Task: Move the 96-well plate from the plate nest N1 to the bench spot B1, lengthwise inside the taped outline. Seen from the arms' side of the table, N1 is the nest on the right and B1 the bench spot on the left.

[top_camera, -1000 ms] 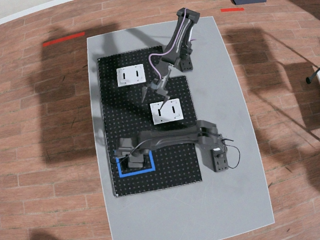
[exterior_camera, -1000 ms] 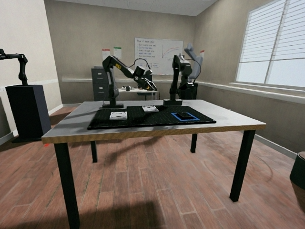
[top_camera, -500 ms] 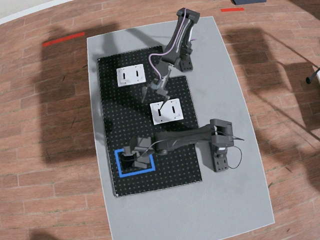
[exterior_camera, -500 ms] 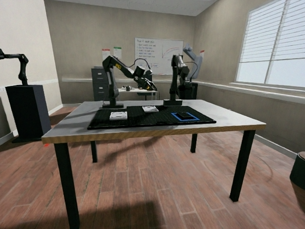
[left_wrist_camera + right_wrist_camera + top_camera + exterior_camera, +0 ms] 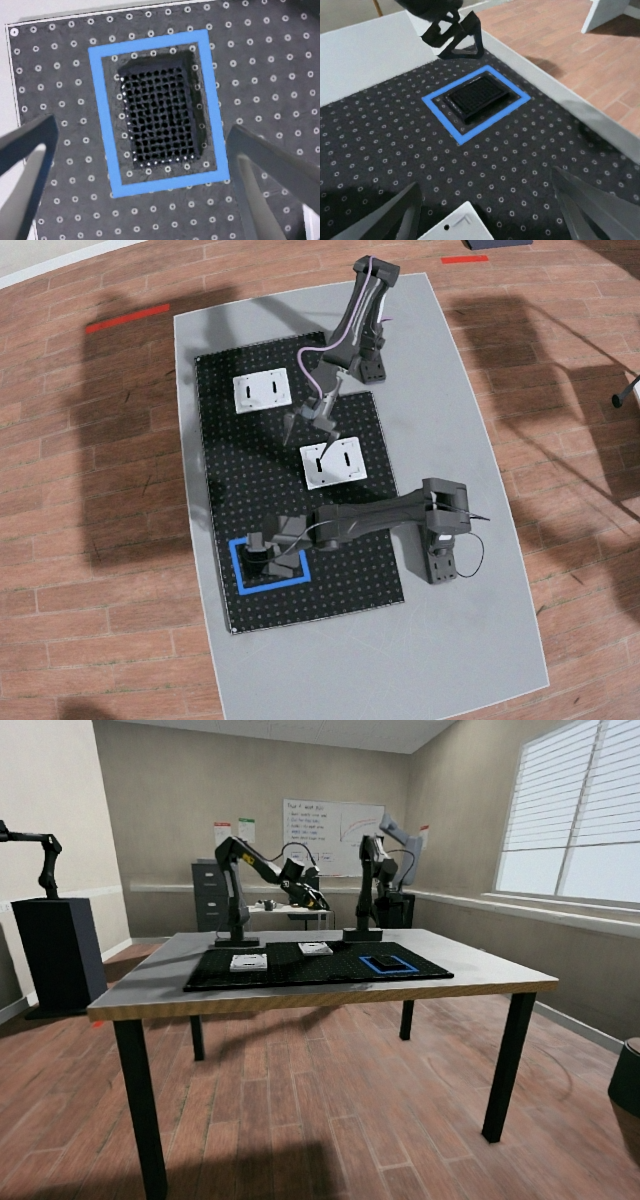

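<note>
96-well plate [image 5: 390, 961] [image 5: 159, 112] [image 5: 477, 96], black, rectangular plastic: lying flat, lengthwise within blue taped rectangular outline [image 5: 273, 585] [image 5: 398, 971] [image 5: 170, 183] [image 5: 440, 118], off tape. Left gripper [image 5: 268, 557] [image 5: 388, 922] [image 5: 145, 125] [image 5: 461, 46], dark metal: over outline, jaws wide, empty. Right gripper [image 5: 303, 450] [image 5: 323, 907] [image 5: 485, 179], matching: away from outline, jaws wide, empty. Placement apparently complete. Hazards: lowering or sideways swing of left jaws could nudge plate onto tape; needless regrasp could skew it.

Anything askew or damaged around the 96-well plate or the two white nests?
Nothing stands out: the 96-well plate lies lengthwise inside the blue outline, off-center but clear of the tape. Both white nests sit flat and look undamaged.
</note>
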